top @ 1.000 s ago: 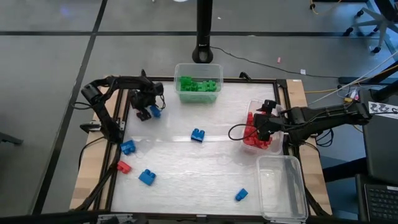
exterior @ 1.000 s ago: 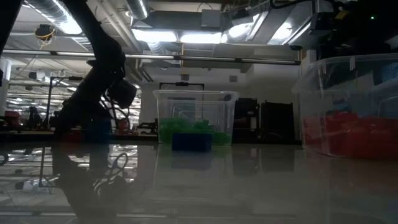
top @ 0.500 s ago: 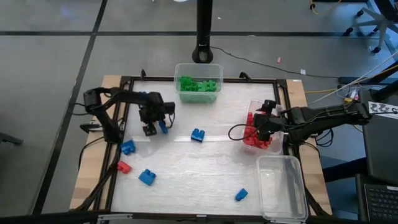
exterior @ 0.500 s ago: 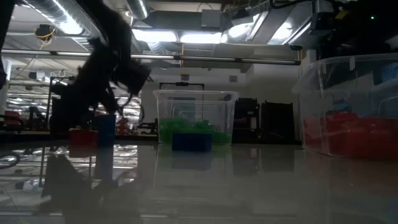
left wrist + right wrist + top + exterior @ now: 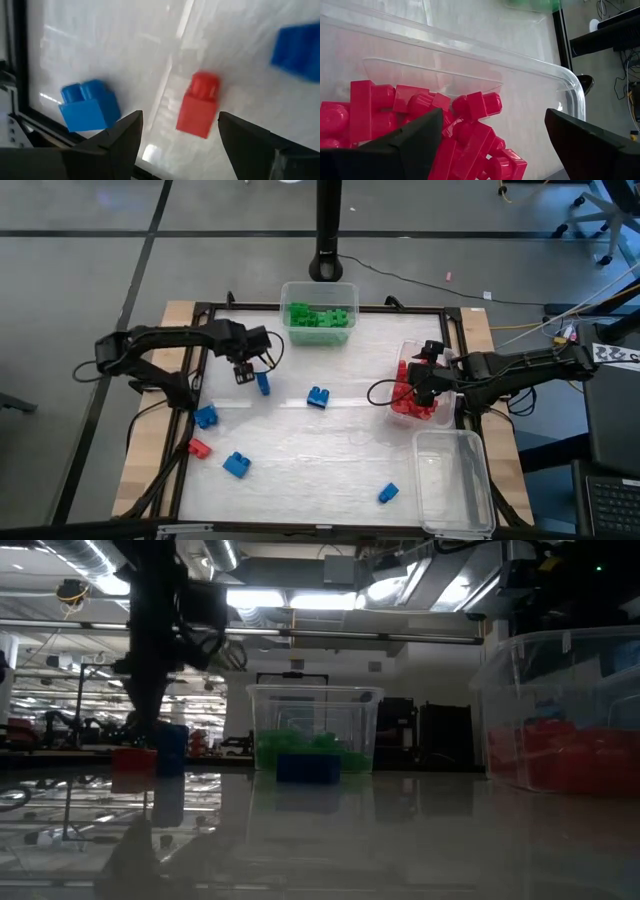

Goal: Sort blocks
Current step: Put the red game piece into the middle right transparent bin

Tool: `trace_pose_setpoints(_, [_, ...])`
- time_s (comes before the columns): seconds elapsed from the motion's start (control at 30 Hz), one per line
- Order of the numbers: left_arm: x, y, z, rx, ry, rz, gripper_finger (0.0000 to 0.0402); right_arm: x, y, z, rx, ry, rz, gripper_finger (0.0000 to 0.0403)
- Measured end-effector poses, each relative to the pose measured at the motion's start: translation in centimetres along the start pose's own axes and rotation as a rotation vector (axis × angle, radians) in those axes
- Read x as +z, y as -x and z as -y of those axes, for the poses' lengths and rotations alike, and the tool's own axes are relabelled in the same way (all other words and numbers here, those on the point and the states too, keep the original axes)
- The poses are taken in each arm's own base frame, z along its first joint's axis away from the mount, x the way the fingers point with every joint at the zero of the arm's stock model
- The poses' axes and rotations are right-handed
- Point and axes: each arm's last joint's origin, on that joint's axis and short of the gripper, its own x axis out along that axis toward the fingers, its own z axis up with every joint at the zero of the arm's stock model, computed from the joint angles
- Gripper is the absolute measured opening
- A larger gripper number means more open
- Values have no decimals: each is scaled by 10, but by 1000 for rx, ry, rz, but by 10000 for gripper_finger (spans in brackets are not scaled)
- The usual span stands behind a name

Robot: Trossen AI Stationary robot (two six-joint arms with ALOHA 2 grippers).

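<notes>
My left gripper (image 5: 243, 372) hangs open above the table's far left part, nothing between its fingers. A blue block (image 5: 262, 384) lies on the table just right of it, apart from the fingers. Its wrist view looks down past the open fingers (image 5: 178, 120) at a red block (image 5: 199, 105) and a blue block (image 5: 90, 105) lying on the table. More blue blocks (image 5: 319, 396) (image 5: 236, 465) (image 5: 388, 493) lie scattered. My right gripper (image 5: 413, 385) waits open over the tub of red blocks (image 5: 470, 125), touching none.
A clear tub of green blocks (image 5: 319, 315) stands at the far edge. The tub of red blocks has its wall (image 5: 405, 348) at the right edge. Another clear tub (image 5: 455, 480) stands at the near right. A dark frame (image 5: 190, 420) borders the table.
My left gripper has swung from the far left corner toward the table's right, dipped toward the near edge, then risen and tipped more steeply down. The blue block beside it has slid a little toward the near right and now lies still, clear of the fingers.
</notes>
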Motion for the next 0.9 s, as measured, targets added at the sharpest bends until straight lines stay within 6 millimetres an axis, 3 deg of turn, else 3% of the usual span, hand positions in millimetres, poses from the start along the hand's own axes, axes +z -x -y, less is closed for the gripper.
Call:
trace_pose_setpoints(0.2, [-15,-31,-3,-41,-61,-96,248,0,0,0,1,0,0,347])
trace_pose_setpoints(0.33, [-17,-45,-4,-51,-49,-59,248,0,0,0,4,1,0,347])
trace_pose_setpoints(0.67, [-10,-50,-6,-150,-98,33,248,1,0,0,4,-2,4,347])
trace_pose_setpoints(0.9, [-4,-67,-3,-170,-164,-16,248,1,0,0,5,-7,13,347])
